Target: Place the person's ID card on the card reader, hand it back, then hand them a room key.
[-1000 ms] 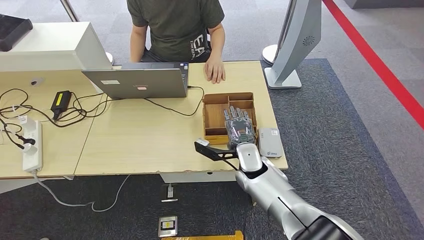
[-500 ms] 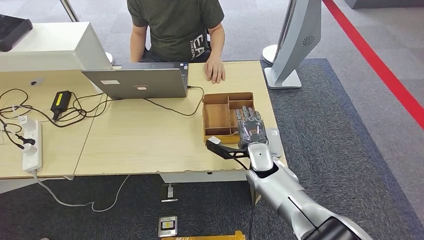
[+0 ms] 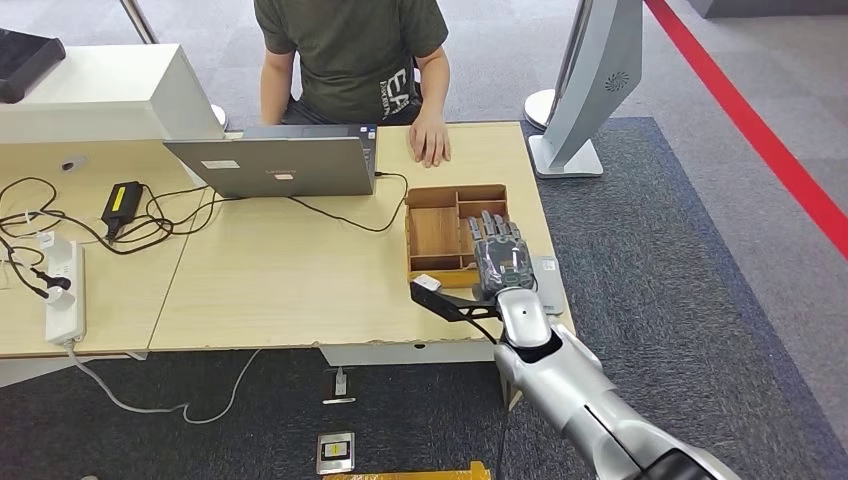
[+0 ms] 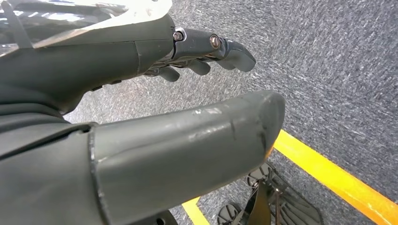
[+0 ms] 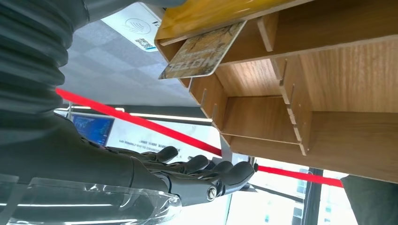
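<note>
My right hand hovers flat, fingers stretched out and holding nothing, over the right side of the wooden compartment tray near the table's right end. It partly covers the grey-white card reader lying just right of the tray. In the right wrist view the fingers are spread beside the tray, where a room key card printed "HOTEL" leans in a compartment next to the reader. The person's hand rests on the table beyond the tray. My left hand hangs over grey carpet, holding nothing.
A grey laptop stands open in front of the person. Black cables, a power adapter and a white power strip lie on the table's left half. A white stand rises from the carpet just beyond the table's far right corner.
My right hand has moved slightly to the right, staying over the tray's right side, now overlapping the card reader. The person has stayed still.
</note>
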### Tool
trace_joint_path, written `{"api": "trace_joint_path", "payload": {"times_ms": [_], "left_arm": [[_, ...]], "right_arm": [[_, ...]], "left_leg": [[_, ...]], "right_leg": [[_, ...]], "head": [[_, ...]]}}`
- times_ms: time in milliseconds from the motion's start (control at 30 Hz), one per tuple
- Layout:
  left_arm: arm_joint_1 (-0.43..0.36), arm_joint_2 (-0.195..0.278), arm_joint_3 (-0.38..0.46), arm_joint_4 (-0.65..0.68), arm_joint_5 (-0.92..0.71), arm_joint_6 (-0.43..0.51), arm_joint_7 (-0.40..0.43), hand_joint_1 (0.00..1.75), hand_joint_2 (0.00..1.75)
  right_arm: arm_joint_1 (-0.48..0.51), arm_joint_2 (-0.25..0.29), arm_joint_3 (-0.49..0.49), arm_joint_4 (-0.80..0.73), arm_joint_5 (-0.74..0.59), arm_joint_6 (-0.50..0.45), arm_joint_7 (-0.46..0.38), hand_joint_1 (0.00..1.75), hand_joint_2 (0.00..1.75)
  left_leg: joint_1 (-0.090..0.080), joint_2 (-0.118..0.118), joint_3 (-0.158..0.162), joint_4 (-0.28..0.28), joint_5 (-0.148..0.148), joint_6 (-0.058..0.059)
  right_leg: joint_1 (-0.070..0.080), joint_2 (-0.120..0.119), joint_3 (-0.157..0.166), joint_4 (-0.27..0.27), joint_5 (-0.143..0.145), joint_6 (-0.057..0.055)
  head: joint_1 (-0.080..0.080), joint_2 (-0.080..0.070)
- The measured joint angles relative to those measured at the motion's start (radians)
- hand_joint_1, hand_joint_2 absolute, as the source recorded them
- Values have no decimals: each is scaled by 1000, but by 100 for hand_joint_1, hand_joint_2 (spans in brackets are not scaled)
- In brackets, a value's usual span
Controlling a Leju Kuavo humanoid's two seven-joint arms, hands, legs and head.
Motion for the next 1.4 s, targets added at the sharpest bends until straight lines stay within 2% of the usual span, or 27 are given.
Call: {"api": "trace_joint_path", "payload": {"times_ms": [533, 933, 1400], "left_arm": [[0, 29, 0, 0, -11, -54, -2, 0, 0], [0, 35, -2, 0, -15, -61, -16, 0, 0], [0, 38, -2, 0, -15, -77, -19, 0, 0]], "right_arm": [[7, -48, -9, 7, -36, 11, 23, 0, 175], [11, -44, -9, 47, -61, -35, -4, 0, 175], [12, -33, -8, 75, -64, -35, -8, 0, 175]], "left_leg": [[0, 0, 0, 0, 0, 0], [0, 0, 0, 0, 0, 0], [0, 0, 0, 0, 0, 0]], "right_leg": [[0, 0, 0, 0, 0, 0], [0, 0, 0, 0, 0, 0], [0, 0, 0, 0, 0, 0]], "head": [[0, 0], [0, 0], [0, 0]]}}
